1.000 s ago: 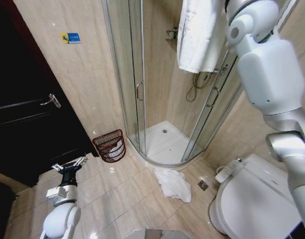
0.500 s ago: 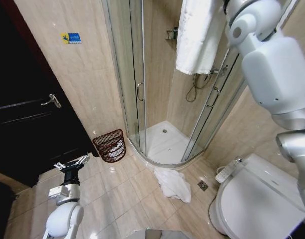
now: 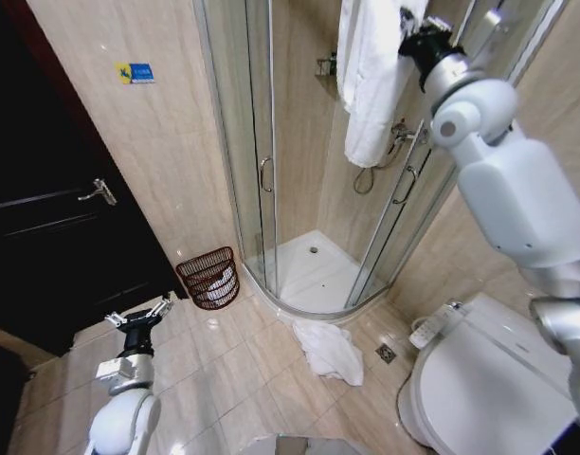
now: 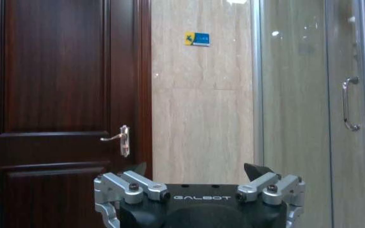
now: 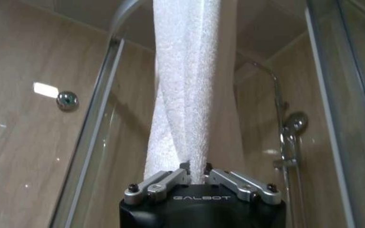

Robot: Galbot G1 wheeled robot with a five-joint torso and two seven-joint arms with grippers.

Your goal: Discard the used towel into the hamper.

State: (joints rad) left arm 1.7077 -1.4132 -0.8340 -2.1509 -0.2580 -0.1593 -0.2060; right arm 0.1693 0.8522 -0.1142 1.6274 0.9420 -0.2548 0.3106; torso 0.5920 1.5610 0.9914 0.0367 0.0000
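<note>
A white towel (image 3: 371,85) hangs over the top of the shower enclosure, bunched into a narrow drape. My right gripper (image 3: 413,38) is raised high and shut on it. In the right wrist view the fingertips (image 5: 195,168) pinch the towel (image 5: 182,95) well above its lower end. The hamper (image 3: 209,277), a dark reddish-brown ribbed basket with something white inside, stands on the floor by the wall, left of the shower. My left gripper (image 3: 138,316) stays well above the floor, at about door-handle height, open and holding nothing; its spread fingers (image 4: 135,179) face the door.
A second white towel (image 3: 330,349) lies crumpled on the tiles before the shower tray, beside a floor drain (image 3: 386,353). A toilet (image 3: 489,379) fills the lower right. A dark wooden door (image 3: 44,218) is on the left, and the glass shower door (image 3: 262,142) is open.
My right arm has swung so its gripper now grips the hanging towel. The towel, broad and flat before, is now drawn into a narrow bunch. The left arm barely moved.
</note>
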